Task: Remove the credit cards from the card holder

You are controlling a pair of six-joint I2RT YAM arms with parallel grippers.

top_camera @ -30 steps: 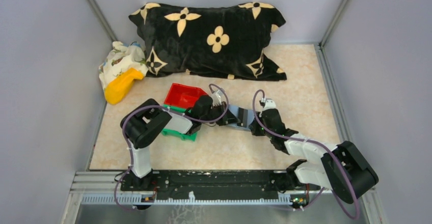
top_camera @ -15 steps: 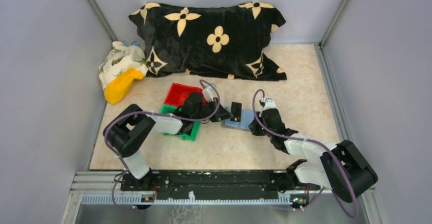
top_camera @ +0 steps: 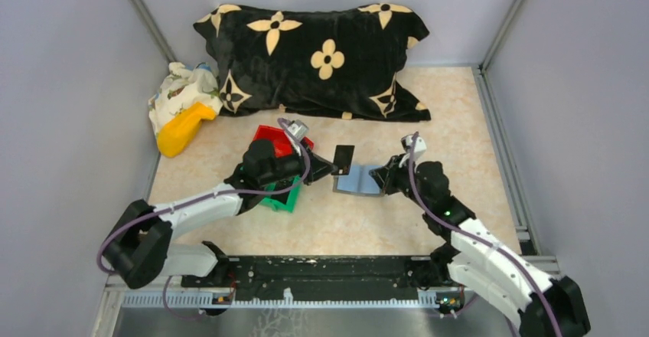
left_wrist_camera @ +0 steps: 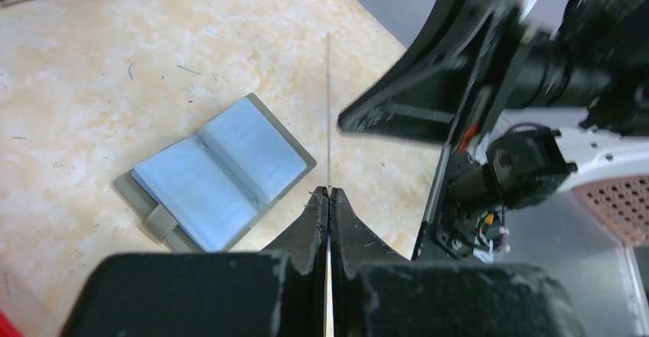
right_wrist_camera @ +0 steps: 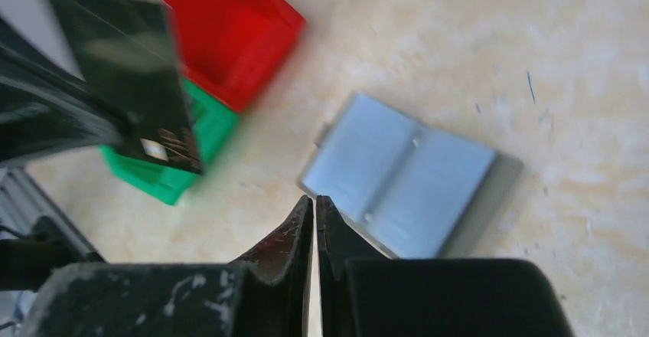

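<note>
The card holder (top_camera: 358, 181) lies open and flat on the table, its blue-grey inner face up (left_wrist_camera: 218, 172) (right_wrist_camera: 406, 172). My left gripper (top_camera: 329, 170) (left_wrist_camera: 329, 192) is shut on a black credit card (top_camera: 344, 158), held in the air just left of the holder. That card shows edge-on as a thin line (left_wrist_camera: 329, 107) in the left wrist view, and face-on (right_wrist_camera: 134, 69) in the right wrist view. My right gripper (top_camera: 388, 178) (right_wrist_camera: 314, 199) is shut with nothing in it, hovering over the holder's right side without touching it.
A red bin (top_camera: 269, 139) (right_wrist_camera: 229, 31) and a green bin (top_camera: 282, 197) (right_wrist_camera: 172, 161) sit under my left arm. A black flowered pillow (top_camera: 321, 53) fills the back; a patterned cloth (top_camera: 180, 88) and a yellow object (top_camera: 182, 129) lie at the back left.
My left gripper has drawn the black card out of the holder and carried it up and left. My right gripper has lifted off the holder, which now lies open flat.
</note>
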